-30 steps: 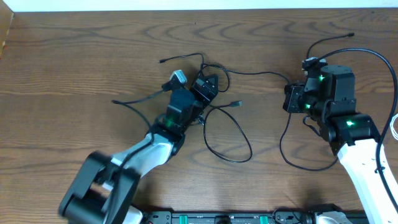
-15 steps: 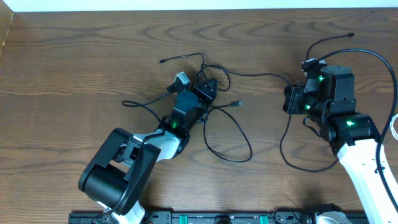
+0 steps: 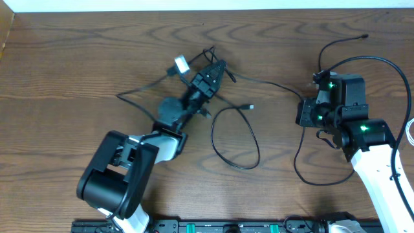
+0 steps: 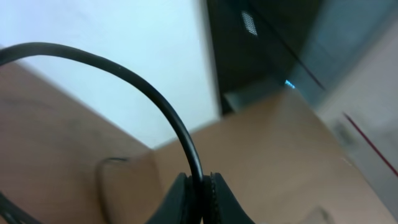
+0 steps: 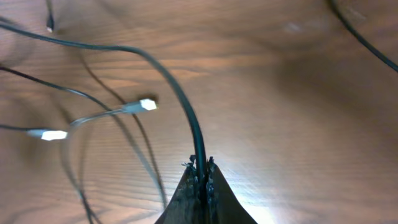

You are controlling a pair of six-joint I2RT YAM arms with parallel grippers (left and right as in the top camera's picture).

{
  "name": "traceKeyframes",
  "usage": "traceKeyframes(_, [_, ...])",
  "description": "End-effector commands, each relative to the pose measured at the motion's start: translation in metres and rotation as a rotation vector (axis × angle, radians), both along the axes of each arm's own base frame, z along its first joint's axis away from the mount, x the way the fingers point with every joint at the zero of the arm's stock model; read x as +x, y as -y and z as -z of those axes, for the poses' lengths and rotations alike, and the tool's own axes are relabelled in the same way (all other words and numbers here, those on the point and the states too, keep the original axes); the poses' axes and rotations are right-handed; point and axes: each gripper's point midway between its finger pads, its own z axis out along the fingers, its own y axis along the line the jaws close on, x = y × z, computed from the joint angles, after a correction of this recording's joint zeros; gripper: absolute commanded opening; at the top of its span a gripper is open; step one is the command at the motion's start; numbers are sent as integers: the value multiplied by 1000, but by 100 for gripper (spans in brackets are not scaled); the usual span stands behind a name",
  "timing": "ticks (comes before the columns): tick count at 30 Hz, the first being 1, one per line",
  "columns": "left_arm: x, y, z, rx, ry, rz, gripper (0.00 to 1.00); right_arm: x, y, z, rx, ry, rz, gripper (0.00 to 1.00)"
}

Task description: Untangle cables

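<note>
Two arms share one broad table [image 3: 71,58] of brown wood with long, wavy grain. From overhead it looks matt, while the right wrist view catches a bright sheen on it.

The left arm [image 3: 123,175] is bulky and mostly black, with a pale shell partway along. The right arm [image 3: 381,168] has a smooth white shell and small green lights.

The left gripper [image 3: 210,76] sits near the table's middle, in the knot of cables [image 3: 259,152]. Overhead its fingers are hard to read. Its own camera shows the dark, wedge-shaped tips [image 4: 200,182] pinched on a smooth, round black cord [image 4: 157,97] that arches up and away. That view is blurred and shows pale walls and part of the table.

The right gripper [image 3: 303,111], well apart on the right, is clamped too. Its wrist view shows the pointed tips [image 5: 200,169] squeezing another black cord [image 5: 189,115] that bends off to the left.

The cables are thin and limp. One lies in an open oval loop between the arms, and others trail in curves around the right arm.

The right wrist view shows two small, pale, boxy plug ends [image 5: 147,104] lying on the wood.
</note>
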Motion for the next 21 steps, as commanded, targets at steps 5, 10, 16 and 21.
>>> traceKeyframes(5, [-37,-18,-37,109,180,256,8,-5,59,15,-171,-52,352,1])
traceKeyframes(10, [-48,-47,-68,155,282,243,8,-10,84,41,-243,-115,528,1])
traceKeyframes(16, [-81,-80,-112,249,444,225,8,-21,122,88,-298,-257,709,1])
traceKeyframes(21, [-94,-113,-129,336,512,155,8,-28,146,101,-289,-320,787,1])
